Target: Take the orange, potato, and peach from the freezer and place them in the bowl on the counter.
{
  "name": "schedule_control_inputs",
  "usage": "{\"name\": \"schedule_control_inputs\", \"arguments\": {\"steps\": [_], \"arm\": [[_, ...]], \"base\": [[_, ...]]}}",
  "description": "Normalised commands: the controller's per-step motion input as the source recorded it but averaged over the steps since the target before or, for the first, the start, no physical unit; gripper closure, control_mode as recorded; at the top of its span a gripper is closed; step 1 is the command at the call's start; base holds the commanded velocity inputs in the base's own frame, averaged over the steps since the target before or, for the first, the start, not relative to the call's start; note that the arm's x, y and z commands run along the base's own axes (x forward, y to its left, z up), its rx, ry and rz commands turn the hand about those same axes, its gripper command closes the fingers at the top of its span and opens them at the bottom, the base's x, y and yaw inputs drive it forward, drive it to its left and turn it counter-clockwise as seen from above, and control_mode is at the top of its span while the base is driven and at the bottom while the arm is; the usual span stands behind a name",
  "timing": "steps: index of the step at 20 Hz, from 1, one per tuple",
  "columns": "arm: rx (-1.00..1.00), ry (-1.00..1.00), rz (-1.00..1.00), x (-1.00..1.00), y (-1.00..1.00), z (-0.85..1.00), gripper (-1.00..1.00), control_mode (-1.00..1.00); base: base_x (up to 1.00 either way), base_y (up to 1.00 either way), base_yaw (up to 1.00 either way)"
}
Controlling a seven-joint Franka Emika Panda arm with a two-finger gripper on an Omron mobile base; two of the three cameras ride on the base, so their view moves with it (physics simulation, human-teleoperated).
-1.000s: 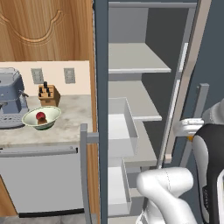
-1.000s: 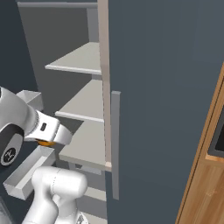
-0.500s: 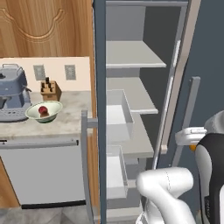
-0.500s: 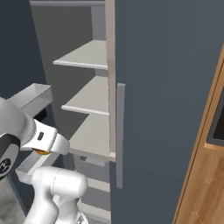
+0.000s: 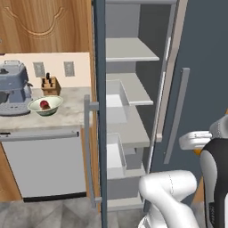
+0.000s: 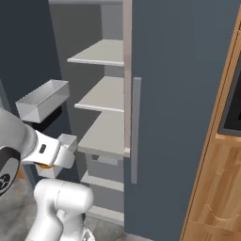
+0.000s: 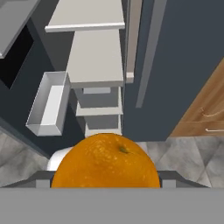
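Up close in the hand view, the orange (image 7: 106,162) sits clamped between the jaws of the gripper (image 7: 105,177), its dimpled skin and stem end facing the camera. Beyond it stands the freezer (image 6: 179,94) with its door swung wide, light grey shelves (image 7: 97,57) stepping back inside and a white bin (image 7: 49,104) hanging on the door. From the left base view, the bowl (image 5: 45,105) rests on the counter (image 5: 67,116) beside a grey coffee machine (image 5: 13,89), well apart from the freezer, with the red peach (image 5: 44,104) lying inside it. A knife block (image 5: 50,83) stands against the wall behind the bowl. Below the counter runs a grey dishwasher front (image 5: 44,162).
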Motion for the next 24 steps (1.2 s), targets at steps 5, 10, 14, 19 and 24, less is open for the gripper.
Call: {"name": "schedule_control_inputs", "arguments": {"steps": [5,10,14,19,24], "arm": [[0.00,0.00,0.00,0.00,0.00,0.00,1.00,1.00],[0.00,0.00,0.00,0.00,0.00,0.00,1.00,1.00],[0.00,0.00,0.00,0.00,0.00,0.00,1.00,1.00],[0.00,0.00,0.00,0.00,0.00,0.00,1.00,1.00],[0.00,0.00,0.00,0.00,0.00,0.00,1.00,1.00]], "base": [[-0.07,1.00,-0.06],[-0.35,0.56,0.00],[-0.62,0.00,0.01],[-0.85,0.11,0.01],[-0.18,0.98,0.02]]}}
